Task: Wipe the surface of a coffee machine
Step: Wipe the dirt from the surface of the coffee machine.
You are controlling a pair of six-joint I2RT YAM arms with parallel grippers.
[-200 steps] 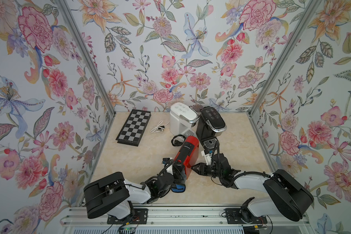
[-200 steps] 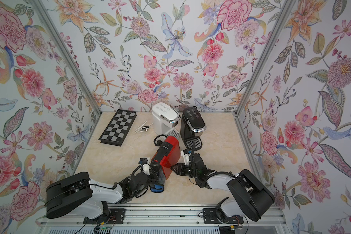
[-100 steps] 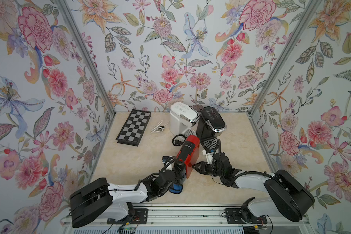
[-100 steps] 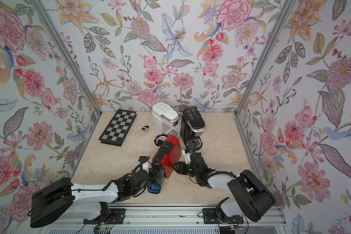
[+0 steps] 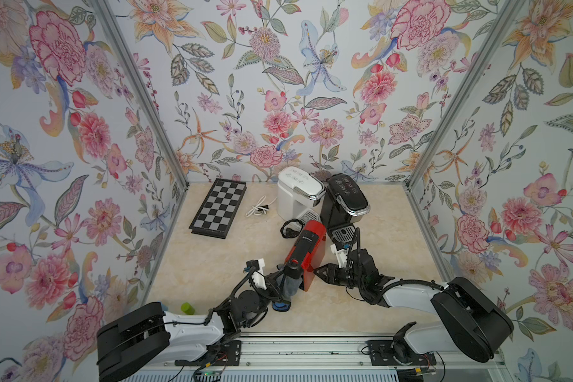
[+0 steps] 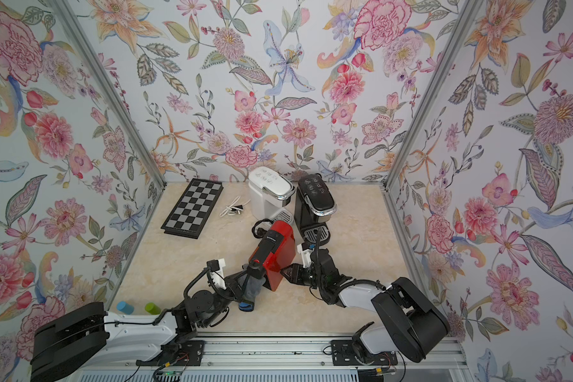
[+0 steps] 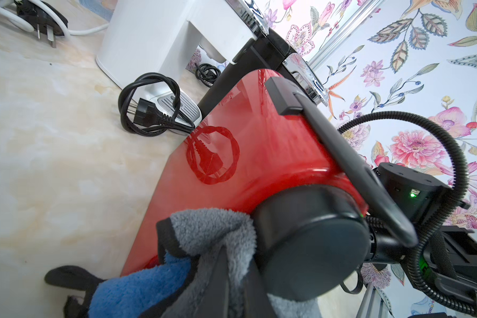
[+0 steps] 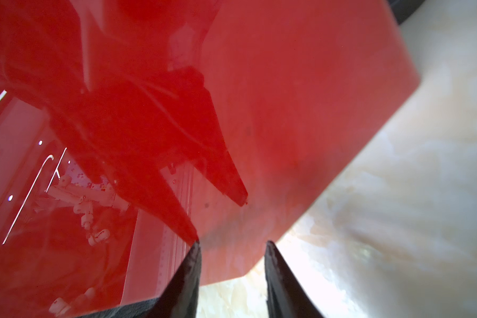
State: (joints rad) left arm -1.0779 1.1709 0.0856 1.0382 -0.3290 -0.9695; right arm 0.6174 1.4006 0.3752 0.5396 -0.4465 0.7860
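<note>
Coffee machine [image 5: 306, 254], the red one, stands near the middle of the worktop [image 5: 212, 264], toward its front edge, just ahead of a white machine [image 5: 295, 195] and a black machine [image 5: 344, 201]. The left claw [image 7: 238, 280] is pressed together on a grey and blue cloth [image 7: 212, 234], which lies bunched against the lower front of the red body, right under its round black spout head. The right claw [image 8: 232, 247] is spread with nothing between its jaws. In the right wrist view one tip seems to meet its own reflection on the opposite red side, so it looks to be bracing the machine. The wiping itself appears to be in hand. The next move likely calls for dragging the cloth along the glossy side while the right arm holds the body from sliding. Compared with a second ago, the left arm's elbow has swung out toward the front left corner and the cloth has crept slightly to the left. The machine and right arm look unchanged.
</note>
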